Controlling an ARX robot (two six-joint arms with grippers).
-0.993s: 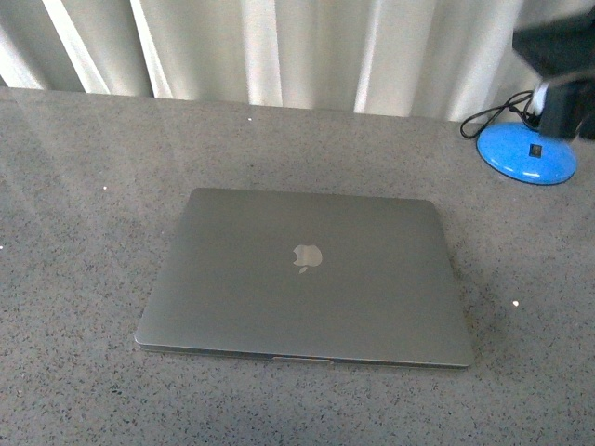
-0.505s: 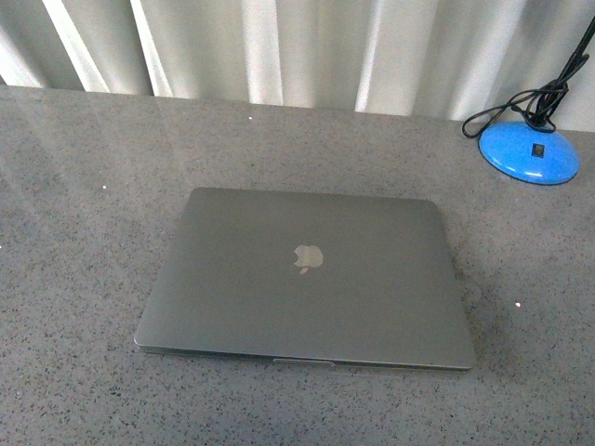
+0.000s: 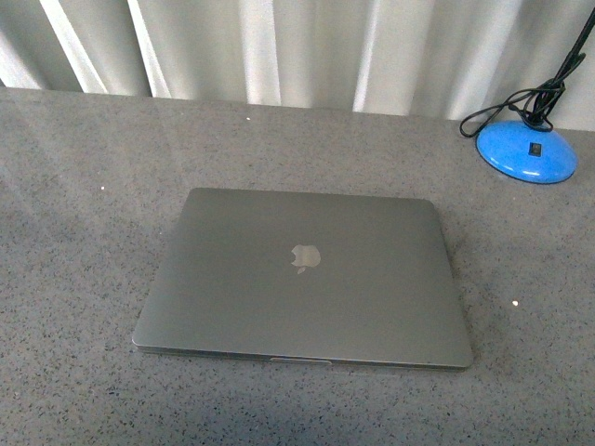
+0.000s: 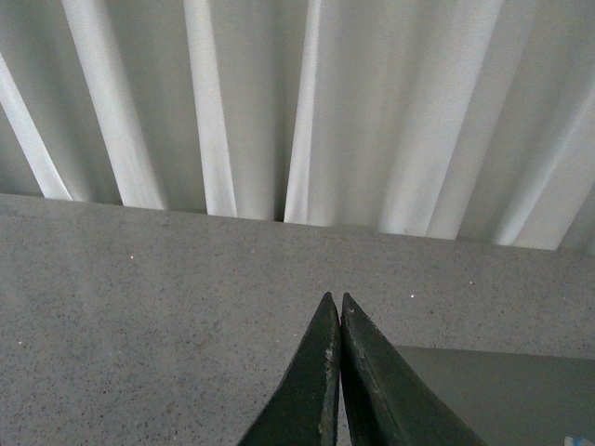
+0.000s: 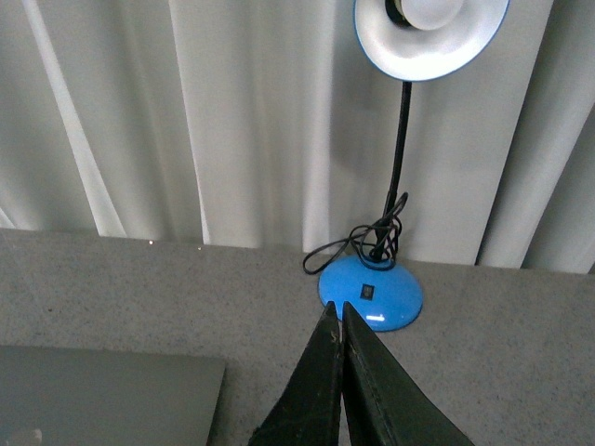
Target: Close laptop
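The grey laptop (image 3: 302, 279) lies flat on the table with its lid down and the apple logo facing up. Neither arm shows in the front view. In the left wrist view my left gripper (image 4: 335, 297) is shut, empty, raised over the table with a corner of the laptop (image 4: 502, 395) beside it. My right gripper (image 5: 336, 307) is also shut and empty, held above the table, with a corner of the laptop (image 5: 102, 395) off to one side.
A blue-based desk lamp (image 3: 527, 153) with a coiled black cord stands at the back right of the grey speckled table (image 3: 84, 186). The lamp (image 5: 372, 293) lies straight ahead of the right gripper. Pale curtains (image 3: 279, 46) hang behind the table.
Earlier a dark arm part showed at the top right of the front view; it has left the frame. The laptop stays closed and still.
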